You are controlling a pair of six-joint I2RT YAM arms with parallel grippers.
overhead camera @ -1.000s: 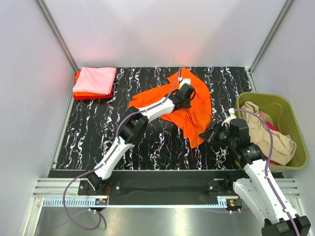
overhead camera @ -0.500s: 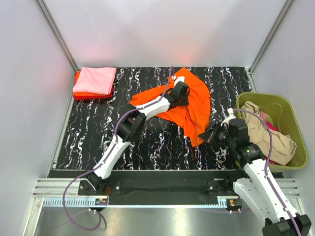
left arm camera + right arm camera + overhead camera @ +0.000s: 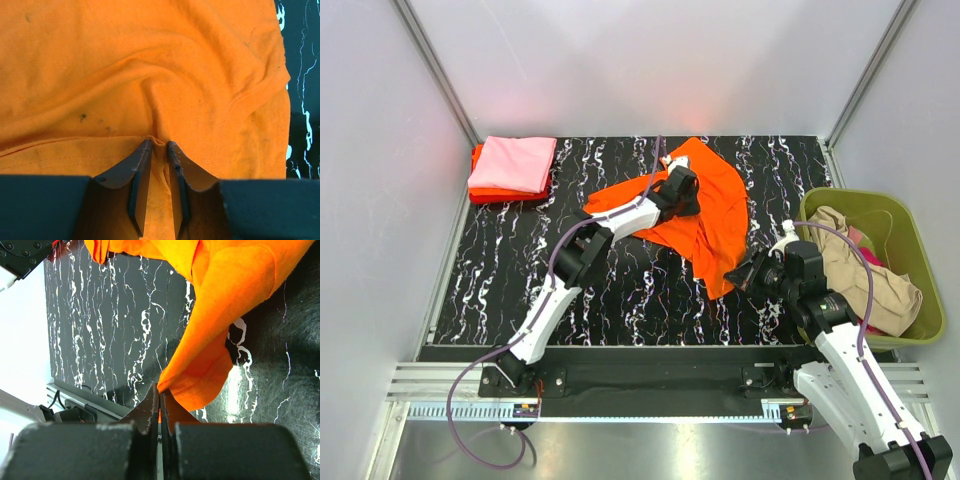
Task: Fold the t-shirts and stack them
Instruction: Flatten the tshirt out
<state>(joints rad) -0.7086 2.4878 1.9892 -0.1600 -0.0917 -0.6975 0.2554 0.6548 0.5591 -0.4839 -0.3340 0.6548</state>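
Left gripper (image 3: pixel 159 145), barely open, is pinching a fold of the orange t-shirt (image 3: pixel 150 60). Right gripper (image 3: pixel 160 392), fully closed, is clamping its corner.

The left end effector (image 3: pixel 159 143) pinches a raised fold of the orange t-shirt (image 3: pixel 150 60), with black marbled table (image 3: pixel 306 100) at right.

Orange t-shirt (image 3: pixel 720 220): bright, unfolded, crumpled, spread slantwise on black marbled table (image 3: pixel 520 290), right of centre. Middle bunched into pinched ridge (wrinkles radiate from it); near corner drawn up off surface.
Pink t-shirt (image 3: pixel 515 163): folded flat, far-left corner, lying on folded red-orange t-shirt (image 3: pixel 495 195), of which only edges show.
Beige t-shirt (image 3: pixel 895 295): loose heap in olive basket (image 3: pixel 920 250), right side.
Magenta t-shirt (image 3: pixel 863 238): small patch behind beige, likely a shirt, mostly hidden.
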